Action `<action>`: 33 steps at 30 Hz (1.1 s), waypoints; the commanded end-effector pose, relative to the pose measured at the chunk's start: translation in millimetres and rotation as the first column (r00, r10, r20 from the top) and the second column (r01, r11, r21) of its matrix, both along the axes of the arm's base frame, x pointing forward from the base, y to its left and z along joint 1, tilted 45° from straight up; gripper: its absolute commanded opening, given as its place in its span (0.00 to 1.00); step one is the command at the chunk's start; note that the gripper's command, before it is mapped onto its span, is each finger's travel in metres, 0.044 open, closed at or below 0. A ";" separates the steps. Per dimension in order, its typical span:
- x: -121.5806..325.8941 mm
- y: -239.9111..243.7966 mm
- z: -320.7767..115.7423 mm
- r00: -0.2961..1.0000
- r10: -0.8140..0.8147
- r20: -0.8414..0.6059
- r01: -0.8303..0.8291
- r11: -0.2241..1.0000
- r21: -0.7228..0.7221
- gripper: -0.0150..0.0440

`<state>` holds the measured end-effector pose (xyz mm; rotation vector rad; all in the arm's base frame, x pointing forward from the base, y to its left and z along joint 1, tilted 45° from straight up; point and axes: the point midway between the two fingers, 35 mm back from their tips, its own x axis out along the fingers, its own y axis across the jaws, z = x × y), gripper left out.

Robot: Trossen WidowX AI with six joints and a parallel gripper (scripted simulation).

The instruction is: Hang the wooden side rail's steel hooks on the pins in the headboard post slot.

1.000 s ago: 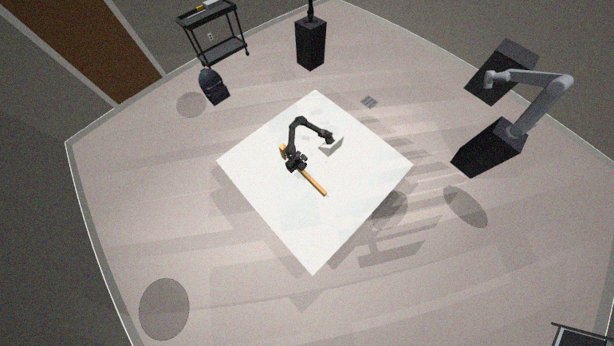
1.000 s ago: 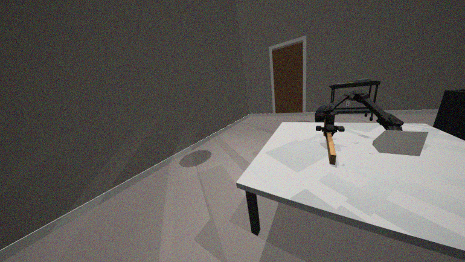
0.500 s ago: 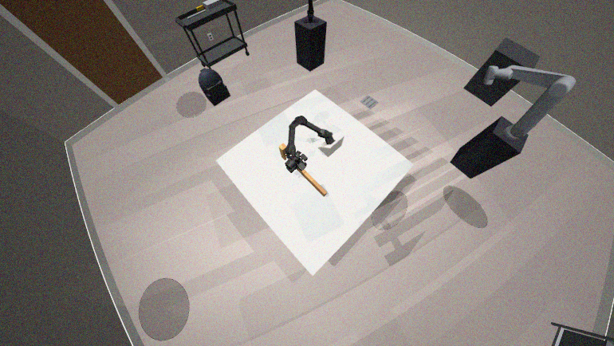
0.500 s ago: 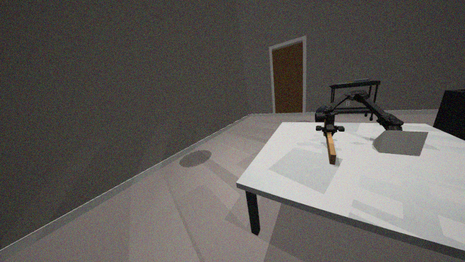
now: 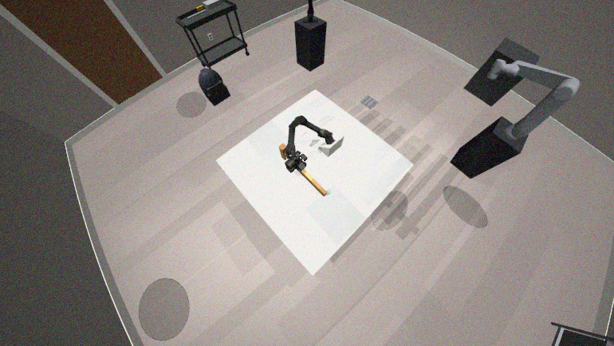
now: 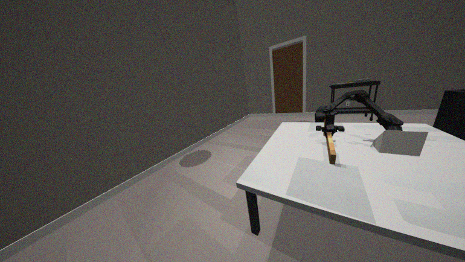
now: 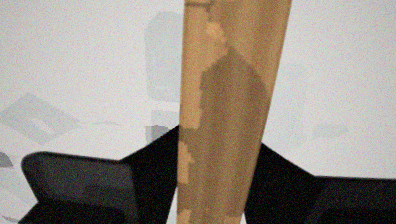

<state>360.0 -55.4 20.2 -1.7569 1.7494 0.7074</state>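
The wooden side rail runs slanted across the white table. Its far end rests on the table top. My gripper is shut on the rail near its raised end. The wooden headboard post stands just behind the gripper in the top view and is mostly hidden by the arm in the exterior view. The steel hooks, the slot and the pins are hidden in all views.
A light grey wedge-shaped block stands on the table beside the arm's base. Off the table are a black cart, a black pedestal and a second grey arm on a black base.
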 end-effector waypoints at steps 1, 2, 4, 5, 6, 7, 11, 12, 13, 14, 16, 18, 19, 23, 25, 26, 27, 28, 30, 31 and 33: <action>1.9 2.3 2.0 1.000 0.009 0.002 -0.009 1.000 0.001 0.25; 1.8 2.3 2.0 1.000 0.009 0.002 -0.009 1.000 0.001 0.25; 1.6 2.1 2.2 1.000 0.009 0.002 -0.009 1.000 0.001 0.25; 1.5 2.0 2.3 1.000 0.009 0.002 -0.009 1.000 0.001 0.25; 1.4 2.0 2.4 1.000 0.009 0.002 -0.009 1.000 0.001 0.25; 1.3 1.9 2.4 1.000 0.009 0.002 -0.009 1.000 0.001 0.25; 0.8 1.5 2.7 1.000 0.009 0.002 -0.009 1.000 0.001 0.25; 0.7 1.4 2.7 1.000 0.009 0.002 -0.009 1.000 0.001 0.25; 0.6 1.3 2.7 1.000 0.009 0.002 -0.009 1.000 0.001 0.25; 0.5 1.1 2.7 1.000 0.009 0.002 -0.009 1.000 0.001 0.25; 0.5 0.8 2.8 1.000 0.009 0.002 -0.009 1.000 0.001 0.25; 0.7 0.5 2.8 1.000 0.009 0.002 -0.009 1.000 0.001 0.25; 0.8 0.4 2.8 1.000 0.009 0.002 -0.009 1.000 0.001 0.25; 1.0 0.0 3.1 1.000 0.009 0.002 -0.009 1.000 0.001 0.25; 1.1 -0.1 3.3 1.000 0.009 0.002 -0.009 1.000 0.001 0.25; 1.1 -0.1 3.4 1.000 0.009 0.002 -0.009 1.000 0.001 0.25; 1.1 -0.2 3.5 1.000 0.009 0.002 -0.009 1.000 0.001 0.25; 1.1 -0.3 3.6 1.000 0.009 0.002 -0.009 1.000 0.001 0.25; 1.1 -0.4 3.8 1.000 0.009 0.002 -0.009 1.000 0.001 0.25; 1.0 -0.4 3.9 1.000 0.009 0.002 -0.009 1.000 0.001 0.25; 1.0 -0.5 4.1 1.000 0.009 0.002 -0.009 1.000 0.001 0.25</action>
